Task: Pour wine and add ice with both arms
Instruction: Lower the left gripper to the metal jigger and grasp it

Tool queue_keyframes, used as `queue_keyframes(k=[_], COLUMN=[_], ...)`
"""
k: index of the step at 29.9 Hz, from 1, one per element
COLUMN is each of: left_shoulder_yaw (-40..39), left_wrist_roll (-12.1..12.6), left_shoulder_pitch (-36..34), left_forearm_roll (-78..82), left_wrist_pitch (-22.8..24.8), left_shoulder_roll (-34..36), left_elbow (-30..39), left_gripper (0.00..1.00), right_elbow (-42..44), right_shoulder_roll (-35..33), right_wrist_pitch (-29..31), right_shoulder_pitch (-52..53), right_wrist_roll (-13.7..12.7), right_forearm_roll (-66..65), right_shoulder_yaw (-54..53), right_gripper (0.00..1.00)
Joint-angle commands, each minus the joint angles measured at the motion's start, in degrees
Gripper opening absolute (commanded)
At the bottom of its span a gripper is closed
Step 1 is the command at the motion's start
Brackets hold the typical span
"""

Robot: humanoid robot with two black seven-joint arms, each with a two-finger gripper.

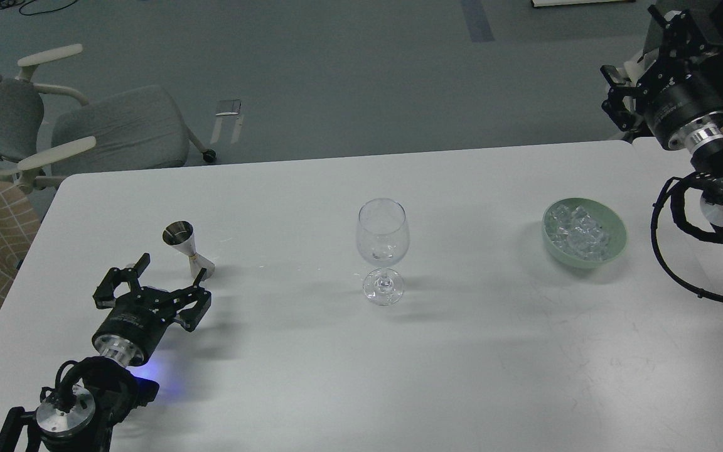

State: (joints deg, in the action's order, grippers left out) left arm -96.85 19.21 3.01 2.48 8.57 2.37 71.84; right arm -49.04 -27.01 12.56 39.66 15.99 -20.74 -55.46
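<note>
Fingers of the left gripper point(170, 276) are spread and empty, just short of the steel jigger point(188, 249) near the table's point(462, 376) left edge. They should close squarely on its narrow waist, keeping it upright. The wine glass point(383, 250) stands mid-table; the ice point(578, 231) sits in a green bowl point(612, 246) toward the right edge. The right gripper point(619, 94) hangs beyond the far right corner, its fingers open and empty.
</note>
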Motion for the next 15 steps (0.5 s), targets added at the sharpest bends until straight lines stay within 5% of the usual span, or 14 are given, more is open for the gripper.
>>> queue_keyframes(k=[1, 15], left_shoulder_yaw=[0.08, 0.34], left_wrist_roll=[-1.63, -2.42], left_shoulder_pitch=[-3.35, -7.84], left_forearm_roll=[1.9, 3.93], left_wrist_pitch=[-0.05, -0.75], left_shoulder_roll=[-0.52, -2.2], left_elbow=[-3.11, -7.59], left_gripper=[0.98, 0.91], right_elbow=[0.0, 0.17], right_shoulder_roll=[0.02, 0.02], right_wrist_pitch=[0.01, 0.01], right_shoulder_pitch=[-0.03, -0.03], right_wrist_roll=[0.0, 0.0], right_forearm_roll=[0.0, -0.09], right_shoulder_yaw=[0.0, 0.08], right_gripper=[1.0, 1.0])
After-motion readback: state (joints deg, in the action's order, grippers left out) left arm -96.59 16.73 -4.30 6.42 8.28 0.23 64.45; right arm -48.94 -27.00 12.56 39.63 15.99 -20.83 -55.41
